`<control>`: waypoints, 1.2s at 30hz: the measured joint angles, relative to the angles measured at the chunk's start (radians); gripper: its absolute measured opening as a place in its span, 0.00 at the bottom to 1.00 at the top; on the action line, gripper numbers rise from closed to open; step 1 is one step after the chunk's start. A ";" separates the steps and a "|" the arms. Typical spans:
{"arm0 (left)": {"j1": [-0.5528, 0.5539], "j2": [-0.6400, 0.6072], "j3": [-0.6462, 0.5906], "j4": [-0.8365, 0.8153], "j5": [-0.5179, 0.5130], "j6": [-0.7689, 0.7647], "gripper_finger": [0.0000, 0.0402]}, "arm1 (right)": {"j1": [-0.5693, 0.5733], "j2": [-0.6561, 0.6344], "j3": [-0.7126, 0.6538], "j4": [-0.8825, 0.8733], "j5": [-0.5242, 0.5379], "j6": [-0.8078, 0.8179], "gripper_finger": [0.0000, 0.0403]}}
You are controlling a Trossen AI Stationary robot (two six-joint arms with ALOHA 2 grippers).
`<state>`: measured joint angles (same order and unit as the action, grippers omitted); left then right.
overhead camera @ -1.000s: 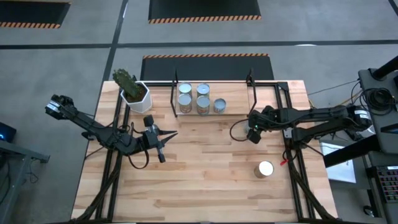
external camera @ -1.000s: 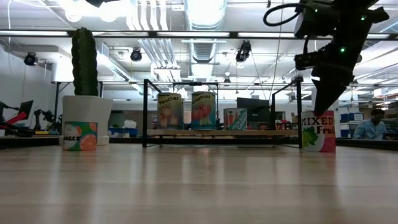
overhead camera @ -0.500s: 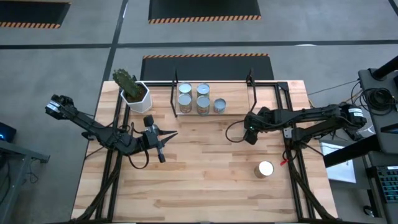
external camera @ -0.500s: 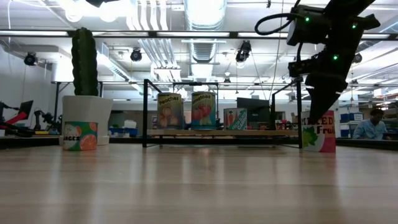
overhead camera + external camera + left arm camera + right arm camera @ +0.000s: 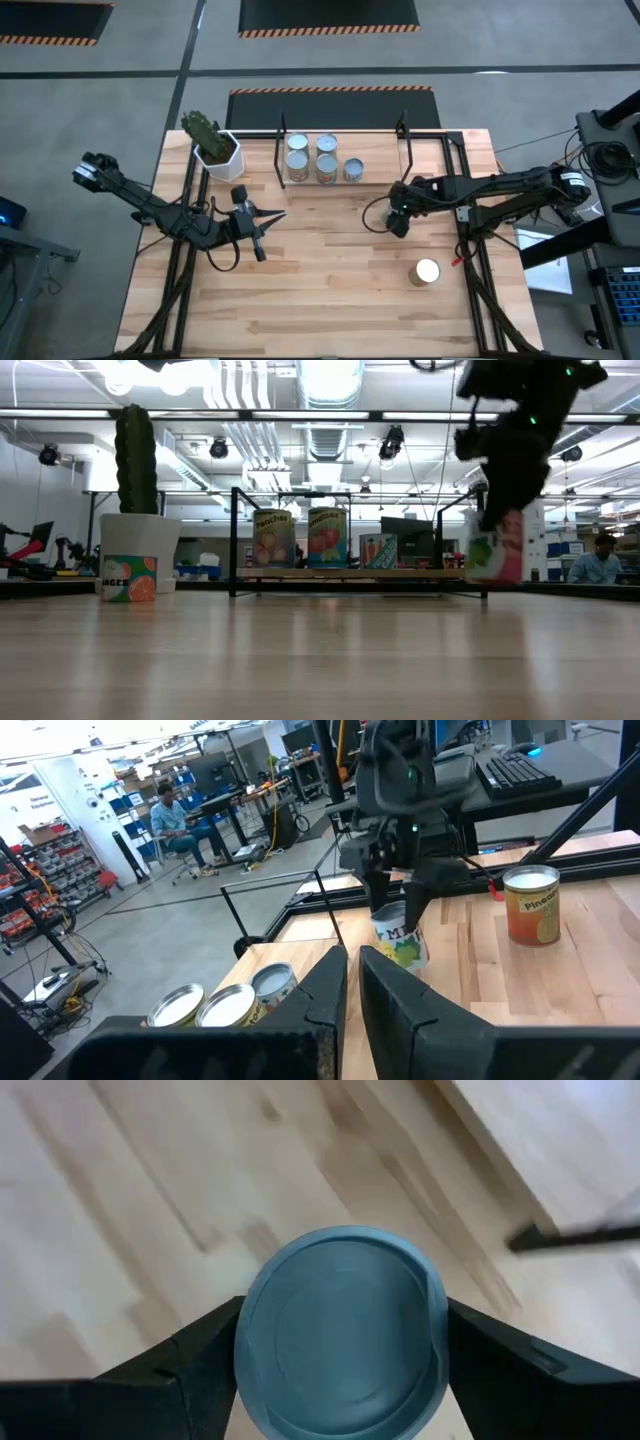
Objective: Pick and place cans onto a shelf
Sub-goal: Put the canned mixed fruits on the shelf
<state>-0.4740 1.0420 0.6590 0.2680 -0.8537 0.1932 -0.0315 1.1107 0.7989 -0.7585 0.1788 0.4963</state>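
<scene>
My right gripper (image 5: 398, 217) is shut on a can with a green and pink fruit label (image 5: 493, 547), held above the table right of centre. The can's blue-grey top (image 5: 340, 1330) shows in the lower middle of the right wrist view. Several cans (image 5: 325, 157) stand on the shelf (image 5: 378, 166) at the far edge. Another can (image 5: 426, 272) stands on the table toward the near right. An orange-labelled can (image 5: 130, 578) stands in front of the cactus pot. My left gripper (image 5: 272, 216) waits shut, left of centre, pointing level toward the right. My right gripper pinches the can's sides just below the top rim (image 5: 243, 1342) between its two fingers (image 5: 190, 1365), one on each side. The fingers come from above, slanting down. The can hangs below them, lifted clear of the table and slightly tilted (image 5: 402, 942).
A white hexagonal pot with a cactus (image 5: 215, 148) stands at the far left, beside the shelf's black upright (image 5: 233, 540). A person (image 5: 600, 560) sits in the room beyond the table. Bare wood lies across the middle and near part of the tabletop (image 5: 320, 290).
My right gripper has taken hold of the fruit-label can, which stood on the table, and lifted it clear. It has carried the can a little toward the table's left edge, and the can now tilts slightly.
</scene>
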 joint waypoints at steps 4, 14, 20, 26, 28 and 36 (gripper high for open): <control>0.000 0.000 0.000 0.000 0.000 0.000 0.03 | 0.020 0.051 0.117 -0.003 0.033 -0.043 0.69; 0.000 0.000 0.000 0.000 0.000 0.000 0.03 | -0.121 0.272 0.429 -0.186 0.136 -0.285 0.70; 0.000 0.000 0.000 0.000 0.000 0.004 0.03 | -0.266 0.325 0.475 -0.187 0.106 -0.440 0.70; 0.000 0.000 0.000 -0.001 0.000 0.004 0.03 | -0.382 0.319 0.432 -0.140 0.020 -0.515 0.70; 0.000 0.000 0.000 -0.001 0.000 0.004 0.03 | -0.399 0.318 0.420 -0.116 0.001 -0.528 0.70; 0.000 0.000 0.000 -0.001 0.000 0.004 0.03 | -0.408 0.318 0.368 -0.067 0.002 -0.574 0.71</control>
<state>-0.4744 1.0420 0.6590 0.2672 -0.8536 0.1974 -0.4393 1.4288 1.1672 -0.8257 0.1810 -0.0781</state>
